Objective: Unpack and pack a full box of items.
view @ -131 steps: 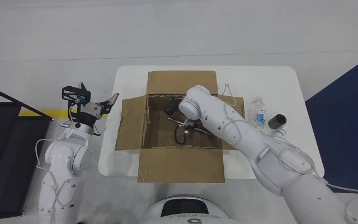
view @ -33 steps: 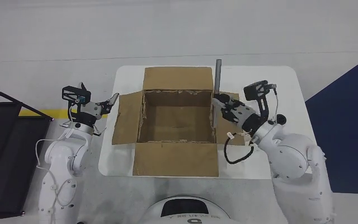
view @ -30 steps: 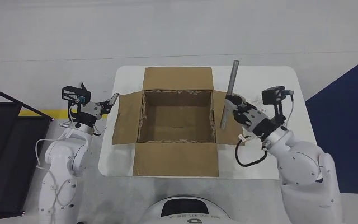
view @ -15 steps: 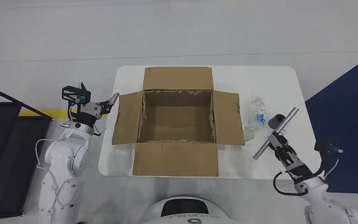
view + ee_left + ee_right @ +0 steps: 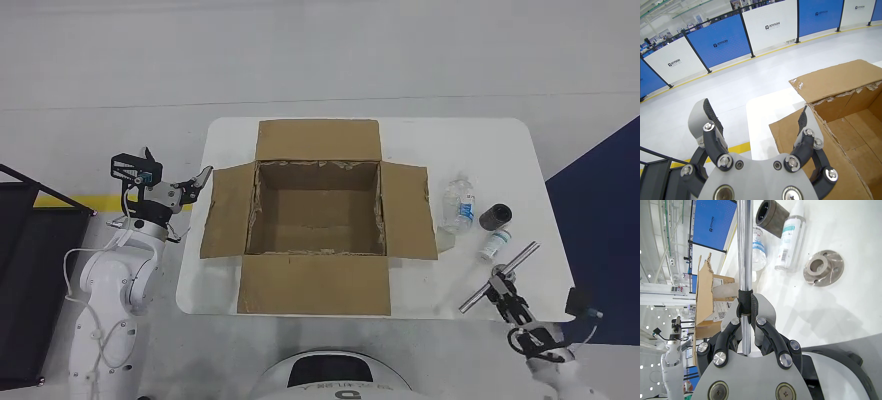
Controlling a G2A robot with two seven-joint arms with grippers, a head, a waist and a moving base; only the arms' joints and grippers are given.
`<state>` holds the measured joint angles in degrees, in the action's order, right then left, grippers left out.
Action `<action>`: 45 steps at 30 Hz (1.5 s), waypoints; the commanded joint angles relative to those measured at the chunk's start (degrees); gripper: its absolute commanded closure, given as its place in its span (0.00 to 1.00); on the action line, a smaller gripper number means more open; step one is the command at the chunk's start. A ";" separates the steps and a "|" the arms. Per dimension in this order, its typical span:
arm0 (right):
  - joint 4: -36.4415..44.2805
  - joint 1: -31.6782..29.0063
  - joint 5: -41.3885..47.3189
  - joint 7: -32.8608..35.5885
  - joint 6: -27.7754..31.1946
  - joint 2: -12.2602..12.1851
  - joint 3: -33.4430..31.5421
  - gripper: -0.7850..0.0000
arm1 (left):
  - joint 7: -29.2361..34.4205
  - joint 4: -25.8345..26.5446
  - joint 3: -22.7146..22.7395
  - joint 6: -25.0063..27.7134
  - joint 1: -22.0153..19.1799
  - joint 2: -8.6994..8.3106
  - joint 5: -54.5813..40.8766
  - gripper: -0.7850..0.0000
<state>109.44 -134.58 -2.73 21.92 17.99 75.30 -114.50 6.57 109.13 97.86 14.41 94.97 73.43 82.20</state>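
Your right gripper [image 5: 745,308] clamps the rod [image 5: 743,247] at its taped band [image 5: 745,294], surface's [image 5: 500,140] 4 o'clock; stiff steel, probably slick elsewhere.

Box [image 5: 318,215]: brown cardboard, upright at mid counter [image 5: 480,150], all four flaps folded out flat, torn paper along the rim, bare cardboard floor inside. Right of the box, lying on their sides: clear water bottle [image 5: 458,203] just beside the right flap; black cylinder [image 5: 496,216] touching a white bottle [image 5: 493,244]; grey metal flange [image 5: 823,267] flat, near the white bottle. Rod [image 5: 500,277]: polished steel, slanted over the counter's near right corner, clamped in the right hand [image 5: 745,306] at a black wrap near its middle.
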 commanded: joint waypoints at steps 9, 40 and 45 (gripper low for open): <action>-3.02 4.30 3.25 6.46 -3.83 -0.61 -0.26 1.00 | 0.00 0.00 0.00 0.00 0.00 0.00 0.00 0.00; -13.98 13.95 11.59 18.00 -14.05 -2.16 -0.10 1.00 | 0.00 0.00 0.00 0.00 0.00 0.00 0.00 0.00; -14.07 15.59 10.76 19.73 -15.68 -2.57 0.03 1.00 | 0.00 0.00 0.00 0.00 0.00 0.00 0.00 0.00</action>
<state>95.28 -119.26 8.31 41.40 2.79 72.81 -114.48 6.57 109.13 97.86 14.41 94.97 73.43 82.20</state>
